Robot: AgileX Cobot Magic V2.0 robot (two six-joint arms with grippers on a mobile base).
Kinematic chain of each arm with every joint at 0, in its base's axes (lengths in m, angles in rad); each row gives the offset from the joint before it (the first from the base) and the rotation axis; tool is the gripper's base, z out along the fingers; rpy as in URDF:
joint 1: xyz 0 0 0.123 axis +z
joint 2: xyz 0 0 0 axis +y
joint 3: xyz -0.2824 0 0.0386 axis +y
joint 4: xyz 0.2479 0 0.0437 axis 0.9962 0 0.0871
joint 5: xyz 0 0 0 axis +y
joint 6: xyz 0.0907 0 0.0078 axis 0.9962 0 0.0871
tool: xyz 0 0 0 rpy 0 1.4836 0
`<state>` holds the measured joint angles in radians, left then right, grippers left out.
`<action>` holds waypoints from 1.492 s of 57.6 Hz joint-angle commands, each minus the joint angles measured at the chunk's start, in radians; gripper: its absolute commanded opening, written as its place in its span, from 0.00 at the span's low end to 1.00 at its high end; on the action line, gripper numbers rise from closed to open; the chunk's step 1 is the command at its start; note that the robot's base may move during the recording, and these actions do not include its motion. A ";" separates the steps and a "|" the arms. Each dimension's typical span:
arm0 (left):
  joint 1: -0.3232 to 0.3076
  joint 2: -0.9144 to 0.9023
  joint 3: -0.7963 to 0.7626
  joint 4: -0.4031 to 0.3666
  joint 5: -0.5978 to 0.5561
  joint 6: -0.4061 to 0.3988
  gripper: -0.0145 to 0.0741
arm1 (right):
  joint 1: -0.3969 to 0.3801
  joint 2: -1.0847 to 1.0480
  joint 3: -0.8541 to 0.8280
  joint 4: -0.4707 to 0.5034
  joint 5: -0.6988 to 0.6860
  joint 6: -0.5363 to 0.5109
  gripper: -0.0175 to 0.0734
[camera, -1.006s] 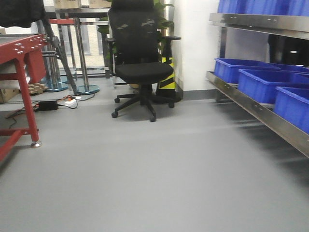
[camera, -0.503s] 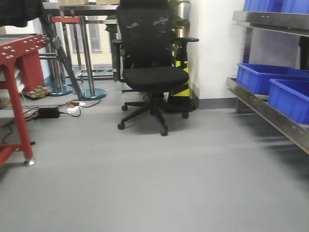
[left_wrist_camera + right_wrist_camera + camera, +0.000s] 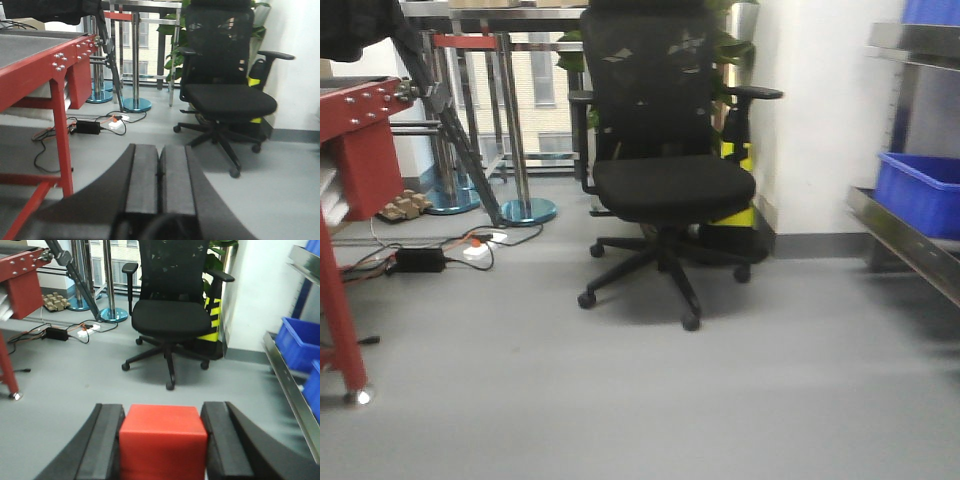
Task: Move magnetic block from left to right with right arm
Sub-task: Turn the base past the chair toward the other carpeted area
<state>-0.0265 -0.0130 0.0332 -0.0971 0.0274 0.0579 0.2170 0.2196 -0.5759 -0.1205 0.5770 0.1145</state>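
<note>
Right wrist-mounted view: right gripper (image 3: 163, 437) clamps the small bright-red matte cube, the magnetic block (image 3: 162, 452), between its black fingers. It is well in front of the black mesh office chair (image 3: 170, 315), above the grey floor (image 3: 75, 390). Left gripper (image 3: 160, 175) is pinched together, empty. Risk: the smooth faces may slip if the clamp loosens, and with no surface visible beneath, the block would likely fall to the floor.

- The black chair (image 3: 672, 185) looks bigger now and sits more to the right.
- Fewer blue bins show now.
- The red bench (image 3: 355, 140) slid left.
</note>
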 commanded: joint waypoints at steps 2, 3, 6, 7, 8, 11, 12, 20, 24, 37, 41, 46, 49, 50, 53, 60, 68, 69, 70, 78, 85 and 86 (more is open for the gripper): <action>-0.001 -0.010 0.008 -0.005 -0.084 -0.006 0.02 | -0.007 0.012 -0.030 -0.006 -0.092 -0.006 0.43; -0.001 -0.010 0.008 -0.005 -0.084 -0.006 0.02 | -0.007 0.012 -0.030 -0.006 -0.092 -0.006 0.43; -0.001 -0.010 0.008 -0.005 -0.084 -0.006 0.02 | -0.007 0.012 -0.030 -0.006 -0.092 -0.006 0.43; -0.001 -0.010 0.008 -0.005 -0.084 -0.006 0.02 | -0.007 0.012 -0.030 -0.006 -0.092 -0.006 0.43; -0.001 -0.010 0.008 -0.005 -0.084 -0.006 0.02 | -0.007 0.012 -0.030 -0.006 -0.092 -0.006 0.43; -0.001 -0.010 0.008 -0.005 -0.084 -0.006 0.02 | -0.007 0.012 -0.030 -0.006 -0.092 -0.006 0.43; -0.001 -0.010 0.008 -0.005 -0.084 -0.006 0.02 | -0.007 0.012 -0.030 -0.006 -0.092 -0.006 0.43; -0.001 -0.010 0.008 -0.005 -0.084 -0.006 0.02 | -0.007 0.012 -0.030 -0.006 -0.093 -0.006 0.43; -0.001 -0.010 0.008 -0.005 -0.084 -0.006 0.02 | -0.007 0.012 -0.030 -0.006 -0.092 -0.006 0.43; -0.001 -0.010 0.008 -0.005 -0.084 -0.006 0.02 | -0.007 0.012 -0.030 -0.006 -0.092 -0.006 0.43; -0.001 -0.010 0.008 -0.005 -0.084 -0.006 0.02 | -0.007 0.012 -0.030 -0.006 -0.092 -0.006 0.43; -0.001 -0.010 0.008 -0.005 -0.084 -0.006 0.02 | -0.007 0.012 -0.030 -0.006 -0.092 -0.006 0.43; -0.001 -0.010 0.008 -0.005 -0.084 -0.006 0.02 | -0.007 0.012 -0.030 -0.006 -0.092 -0.006 0.43; -0.001 -0.010 0.008 -0.005 -0.084 -0.006 0.02 | -0.007 0.012 -0.030 -0.006 -0.092 -0.006 0.43; -0.001 -0.010 0.008 -0.005 -0.084 -0.006 0.02 | -0.007 0.012 -0.030 -0.006 -0.092 -0.006 0.43; -0.001 -0.010 0.008 -0.005 -0.084 -0.006 0.02 | -0.007 0.012 -0.030 -0.006 -0.092 -0.006 0.43; -0.001 -0.010 0.008 -0.005 -0.084 -0.006 0.02 | -0.007 0.012 -0.030 -0.006 -0.091 -0.006 0.43; -0.001 -0.010 0.008 -0.005 -0.084 -0.006 0.02 | -0.007 0.012 -0.030 -0.006 -0.091 -0.006 0.43; -0.001 -0.010 0.008 -0.005 -0.084 -0.006 0.02 | -0.007 0.012 -0.030 -0.006 -0.090 -0.006 0.43; -0.001 -0.010 0.008 -0.005 -0.084 -0.006 0.02 | -0.007 0.012 -0.030 -0.006 -0.090 -0.006 0.43; -0.001 -0.010 0.008 -0.005 -0.084 -0.006 0.02 | -0.007 0.012 -0.030 -0.006 -0.090 -0.006 0.43; -0.001 -0.010 0.008 -0.005 -0.084 -0.006 0.02 | -0.007 0.012 -0.030 -0.006 -0.090 -0.006 0.43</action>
<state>-0.0265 -0.0130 0.0332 -0.0971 0.0274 0.0579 0.2170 0.2196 -0.5759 -0.1205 0.5770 0.1145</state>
